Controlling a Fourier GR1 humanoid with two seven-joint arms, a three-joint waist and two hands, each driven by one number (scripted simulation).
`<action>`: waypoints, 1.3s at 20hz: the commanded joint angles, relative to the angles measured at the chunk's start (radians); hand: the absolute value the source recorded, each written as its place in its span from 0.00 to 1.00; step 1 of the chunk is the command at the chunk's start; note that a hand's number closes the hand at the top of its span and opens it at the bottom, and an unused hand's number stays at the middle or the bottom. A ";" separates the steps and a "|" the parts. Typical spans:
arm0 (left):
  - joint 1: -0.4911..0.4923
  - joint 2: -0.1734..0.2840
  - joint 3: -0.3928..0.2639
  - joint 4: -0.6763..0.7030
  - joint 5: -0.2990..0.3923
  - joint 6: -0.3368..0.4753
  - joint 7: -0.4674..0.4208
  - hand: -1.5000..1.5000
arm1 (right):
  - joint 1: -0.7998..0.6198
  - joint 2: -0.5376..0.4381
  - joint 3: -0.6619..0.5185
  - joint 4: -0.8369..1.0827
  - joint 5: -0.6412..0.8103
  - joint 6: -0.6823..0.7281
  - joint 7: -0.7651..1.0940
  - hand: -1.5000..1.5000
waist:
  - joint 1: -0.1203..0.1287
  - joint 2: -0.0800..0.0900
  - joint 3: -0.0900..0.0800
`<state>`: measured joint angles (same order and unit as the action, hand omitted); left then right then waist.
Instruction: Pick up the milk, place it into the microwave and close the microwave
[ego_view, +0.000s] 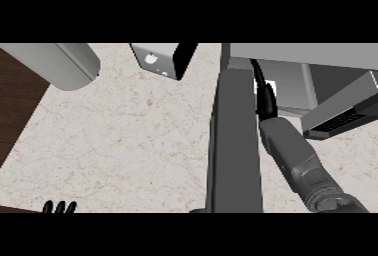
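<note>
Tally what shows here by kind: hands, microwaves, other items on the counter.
Hands: 2 (left hand, right hand)
Microwaves: 1 (microwave, its door open)
Other items: 2 (rounded grey object, pale box)
Total: 5

R hand (264, 97) inside microwave (310, 55); door (235, 145) open

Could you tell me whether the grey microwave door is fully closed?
No, the grey microwave door stands open, edge-on toward the view, with the right hand reaching past it into the microwave.
</note>
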<state>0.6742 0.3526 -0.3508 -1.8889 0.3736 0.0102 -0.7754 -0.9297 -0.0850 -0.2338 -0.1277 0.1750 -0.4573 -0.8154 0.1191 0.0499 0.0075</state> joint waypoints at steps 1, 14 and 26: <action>0.041 0.010 -0.010 -0.036 -0.002 -0.002 0.000 0.00 | 0.062 -0.018 -0.041 -0.004 -0.043 0.127 -0.082 0.00 | -0.020 -0.009 0.000; 0.048 -0.009 -0.006 -0.011 -0.013 0.029 0.024 0.00 | 0.249 -0.014 -0.051 -0.009 -0.057 0.326 -0.299 0.00 | -0.077 -0.033 -0.004; 0.000 -0.027 -0.089 -0.003 -0.120 0.079 0.124 0.00 | 0.376 -0.099 -0.020 -0.104 -0.067 0.554 -0.263 0.00 | -0.116 -0.050 -0.007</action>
<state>0.7054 0.3412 -0.4256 -1.9237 0.2757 0.0756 -0.6767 -0.5894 -0.1389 -0.2511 -0.1946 0.1245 0.0033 -1.0460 0.0132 0.0043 0.0015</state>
